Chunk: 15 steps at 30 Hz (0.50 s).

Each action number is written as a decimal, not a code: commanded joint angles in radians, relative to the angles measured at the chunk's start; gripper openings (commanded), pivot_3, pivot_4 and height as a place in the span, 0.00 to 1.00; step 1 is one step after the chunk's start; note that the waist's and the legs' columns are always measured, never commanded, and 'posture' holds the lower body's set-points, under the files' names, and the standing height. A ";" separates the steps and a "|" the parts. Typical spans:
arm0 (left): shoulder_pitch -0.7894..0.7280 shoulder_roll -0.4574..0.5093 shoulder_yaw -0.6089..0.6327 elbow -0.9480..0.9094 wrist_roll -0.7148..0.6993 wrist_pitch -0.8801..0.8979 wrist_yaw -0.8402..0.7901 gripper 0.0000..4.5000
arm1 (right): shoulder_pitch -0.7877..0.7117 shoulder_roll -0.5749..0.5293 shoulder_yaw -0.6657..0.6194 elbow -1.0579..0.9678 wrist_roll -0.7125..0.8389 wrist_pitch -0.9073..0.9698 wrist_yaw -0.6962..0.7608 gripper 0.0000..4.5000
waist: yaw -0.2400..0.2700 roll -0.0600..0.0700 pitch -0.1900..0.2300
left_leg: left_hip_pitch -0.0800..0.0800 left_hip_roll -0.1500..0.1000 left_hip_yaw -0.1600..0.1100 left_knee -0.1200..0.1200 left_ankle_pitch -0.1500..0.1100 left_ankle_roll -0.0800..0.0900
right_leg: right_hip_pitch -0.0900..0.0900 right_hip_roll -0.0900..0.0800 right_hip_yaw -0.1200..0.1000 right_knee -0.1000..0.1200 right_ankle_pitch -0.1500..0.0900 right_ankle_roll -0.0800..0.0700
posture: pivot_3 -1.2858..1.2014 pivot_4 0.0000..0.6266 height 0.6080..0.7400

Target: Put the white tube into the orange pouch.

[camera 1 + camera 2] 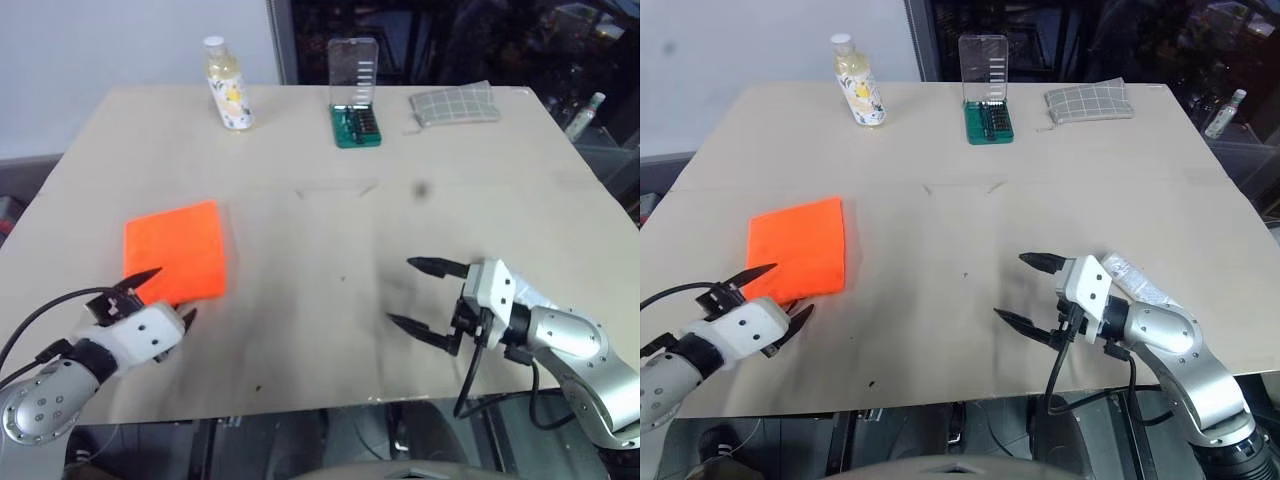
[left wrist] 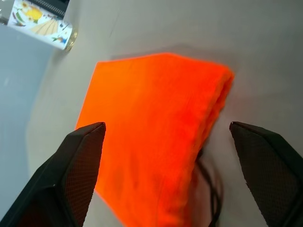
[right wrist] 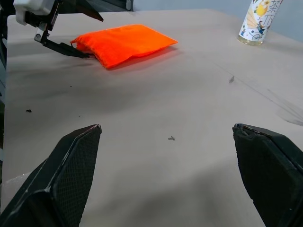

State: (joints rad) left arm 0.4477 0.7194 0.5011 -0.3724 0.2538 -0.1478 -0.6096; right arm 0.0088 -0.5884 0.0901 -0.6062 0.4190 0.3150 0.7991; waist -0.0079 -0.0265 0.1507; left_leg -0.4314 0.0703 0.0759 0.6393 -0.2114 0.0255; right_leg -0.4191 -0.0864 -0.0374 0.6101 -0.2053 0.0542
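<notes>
Beige table (image 1: 330, 330) (scuffed dark in places) against a pale wall (image 1: 120, 40); both grippers' fingers spread, empty.

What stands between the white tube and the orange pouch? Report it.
No object on the table lies between them. Only the open right gripper sits in that line: the white tube lies by its wrist, the orange pouch across bare tabletop.
</notes>
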 commanded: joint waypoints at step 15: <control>-0.040 0.033 -0.020 0.049 0.137 0.007 0.091 0.99 | 0.000 -0.005 -0.031 -0.057 0.065 -0.063 0.043 1.00 | -0.001 0.000 0.000 | 0.000 0.001 0.000 0.000 0.000 0.000 | 0.000 0.000 0.000 0.000 0.000 0.000 | 0.52 0.24 1.00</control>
State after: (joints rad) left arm 0.4151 0.7398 0.4695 -0.3153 0.3843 -0.1385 -0.5400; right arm 0.0169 -0.5889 0.0885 -0.6215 0.4640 0.2760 0.8330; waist -0.0087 -0.0265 0.1507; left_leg -0.4314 0.0710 0.0759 0.6394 -0.2114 0.0255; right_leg -0.4191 -0.0864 -0.0374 0.6103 -0.2052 0.0542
